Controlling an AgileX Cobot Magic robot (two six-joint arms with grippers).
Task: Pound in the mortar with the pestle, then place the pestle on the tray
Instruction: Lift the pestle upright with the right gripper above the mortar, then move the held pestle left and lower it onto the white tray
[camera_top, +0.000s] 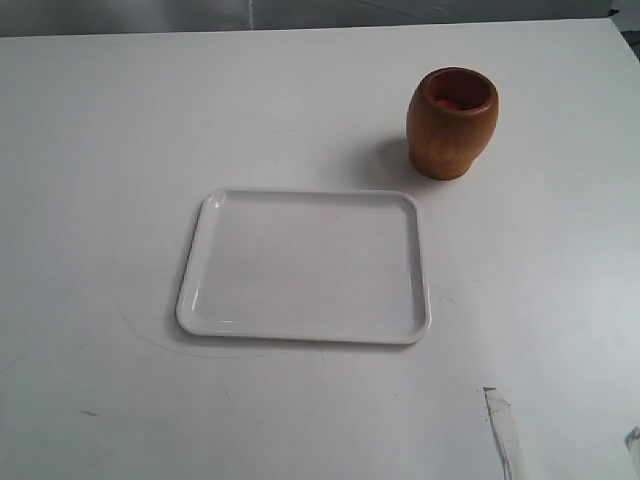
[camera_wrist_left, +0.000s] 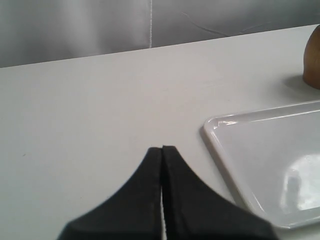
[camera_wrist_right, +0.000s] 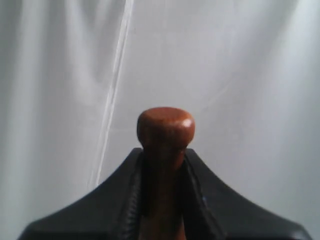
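The brown barrel-shaped mortar (camera_top: 452, 123) stands upright on the table at the back right, its reddish inside showing; its edge also shows in the left wrist view (camera_wrist_left: 313, 62). The white tray (camera_top: 305, 266) lies flat in the middle with nothing on it, and its corner (camera_wrist_left: 260, 150) appears in the left wrist view. My right gripper (camera_wrist_right: 164, 157) is shut on the slim handle of the reddish-brown pestle (camera_wrist_right: 165, 127), whose knob sticks out past the fingertips against a grey curtain. My left gripper (camera_wrist_left: 162, 149) is shut with nothing in it, over bare table beside the tray's corner. Neither gripper shows in the exterior view.
The white table (camera_top: 120, 150) spreads around the tray and mortar. A strip of tape or plastic (camera_top: 503, 430) lies near the front right edge. A grey curtain (camera_wrist_left: 150, 22) hangs behind the table's far edge.
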